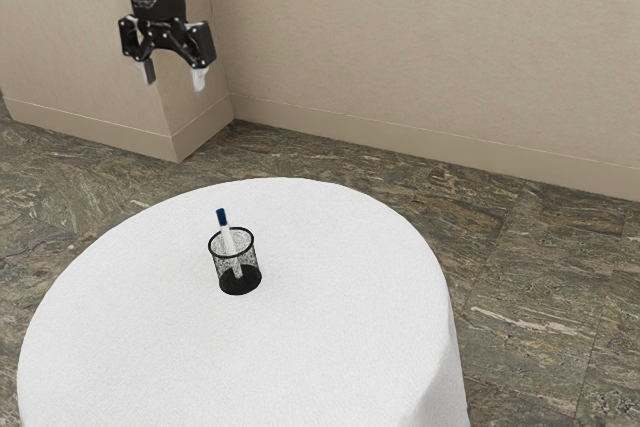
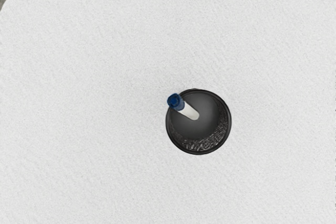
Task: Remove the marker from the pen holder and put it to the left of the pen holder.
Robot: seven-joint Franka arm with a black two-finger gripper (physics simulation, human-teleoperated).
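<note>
Exterior view: our tool (image 1: 174, 81) hangs released; blue-capped marker (image 1: 227, 237) leans in mesh pen holder (image 1: 246, 285); round, cloth-covered bench (image 1: 340, 337), veined floor (image 1: 540, 267).

No readable text on anything in either view, no legible labels, no brand names, no numbers, no signs that can be read

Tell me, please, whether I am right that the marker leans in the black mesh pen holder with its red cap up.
Not quite: the cap is blue, not red, as the wrist view shows. The marker does lean in the black mesh pen holder, cap up.
</note>
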